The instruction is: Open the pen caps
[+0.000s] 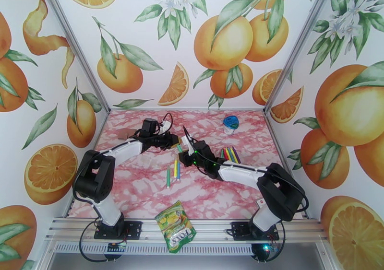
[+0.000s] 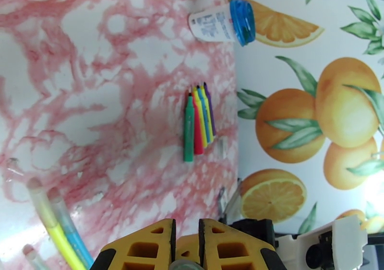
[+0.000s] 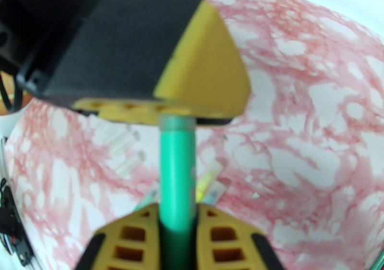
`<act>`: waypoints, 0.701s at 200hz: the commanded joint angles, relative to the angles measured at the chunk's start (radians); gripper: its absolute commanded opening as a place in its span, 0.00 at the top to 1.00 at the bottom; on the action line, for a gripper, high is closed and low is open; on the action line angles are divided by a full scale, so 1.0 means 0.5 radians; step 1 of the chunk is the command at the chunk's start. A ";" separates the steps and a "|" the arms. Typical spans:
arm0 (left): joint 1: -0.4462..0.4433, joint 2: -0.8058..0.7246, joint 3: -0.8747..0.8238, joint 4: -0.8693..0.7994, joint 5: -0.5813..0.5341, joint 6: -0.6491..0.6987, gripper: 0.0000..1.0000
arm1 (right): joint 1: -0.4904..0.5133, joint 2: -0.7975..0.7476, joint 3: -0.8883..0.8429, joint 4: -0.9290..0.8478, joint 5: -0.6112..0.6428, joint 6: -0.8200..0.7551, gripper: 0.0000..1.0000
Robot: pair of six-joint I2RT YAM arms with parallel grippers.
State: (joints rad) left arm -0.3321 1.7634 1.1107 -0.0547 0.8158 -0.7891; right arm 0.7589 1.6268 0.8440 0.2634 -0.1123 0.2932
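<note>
A green pen (image 3: 177, 170) is stretched between both grippers above the middle of the table. My right gripper (image 3: 177, 228) is shut on its barrel. My left gripper (image 3: 177, 115) is shut over the pen's far end, so the cap there is hidden. From above, the left gripper (image 1: 176, 144) and right gripper (image 1: 188, 149) meet tip to tip with the green pen (image 1: 179, 147) between them. Three loose pens (image 1: 174, 171) lie just in front of them. A row of uncapped pens (image 2: 199, 122) lies side by side near the right wall. The left gripper (image 2: 186, 240) has its fingers close together.
A blue-lidded small container (image 1: 231, 123) stands at the back right. A green-yellow snack packet (image 1: 176, 225) lies over the table's front edge. Small pale pieces (image 3: 120, 144) lie on the marbled pink table (image 1: 144, 189). Printed walls enclose three sides.
</note>
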 commanded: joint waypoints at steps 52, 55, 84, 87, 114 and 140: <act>0.284 0.007 0.137 0.268 -0.350 -0.054 1.00 | 0.025 -0.090 -0.157 -0.228 -0.015 -0.089 1.00; 0.284 0.009 0.135 0.273 -0.346 -0.061 1.00 | 0.028 -0.090 -0.159 -0.226 -0.014 -0.089 1.00; 0.302 0.038 0.127 0.348 -0.304 -0.137 1.00 | 0.027 -0.111 -0.195 -0.181 -0.007 -0.089 1.00; 0.305 0.041 0.129 0.354 -0.302 -0.143 1.00 | 0.027 -0.114 -0.198 -0.174 -0.004 -0.089 1.00; 0.309 0.050 0.143 0.350 -0.283 -0.140 1.00 | 0.027 -0.135 -0.216 -0.177 0.032 -0.081 1.00; 0.304 0.016 0.236 0.021 -0.331 0.111 1.00 | 0.003 -0.148 -0.213 -0.205 0.095 -0.025 1.00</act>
State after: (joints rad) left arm -0.1730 1.7729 1.1603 0.0666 0.6788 -0.8368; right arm 0.7662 1.5887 0.7422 0.1734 -0.1043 0.2646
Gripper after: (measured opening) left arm 0.169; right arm 0.174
